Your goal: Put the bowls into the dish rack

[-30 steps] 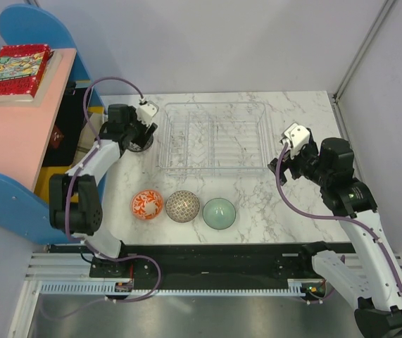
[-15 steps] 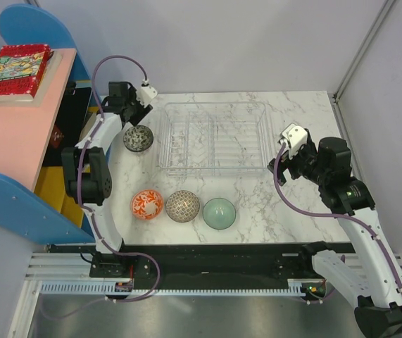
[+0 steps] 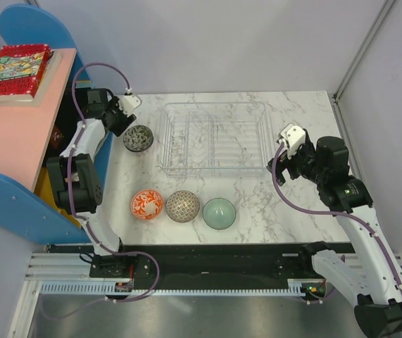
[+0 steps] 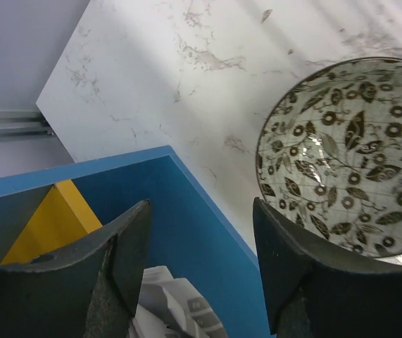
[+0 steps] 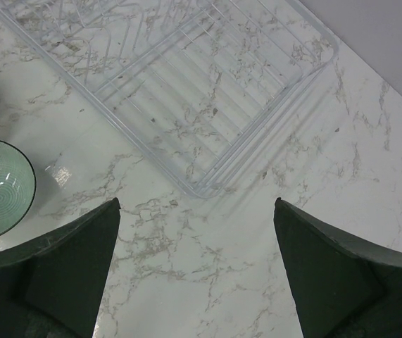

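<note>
— What do we have nearest us?
— Three bowls in a row on the bench [image 3: 285, 204]: the orange-red floral bowl [image 3: 147, 205], the beige lattice bowl [image 3: 182, 206] and the mint-green bowl [image 3: 219, 213], all unmoved. Beyond them our right tool [image 5: 193, 208] hangs with its jaws apart, holding nothing.
— And farther back?
— The leaf-patterned bowl [image 4: 345, 155] sits just left of the dish rack [image 3: 213, 170], outside it. Our left tool [image 4: 201, 211], spread and holding nothing, has drawn leftward off that bowl, over the blue shelf [image 4: 201, 274]
</note>
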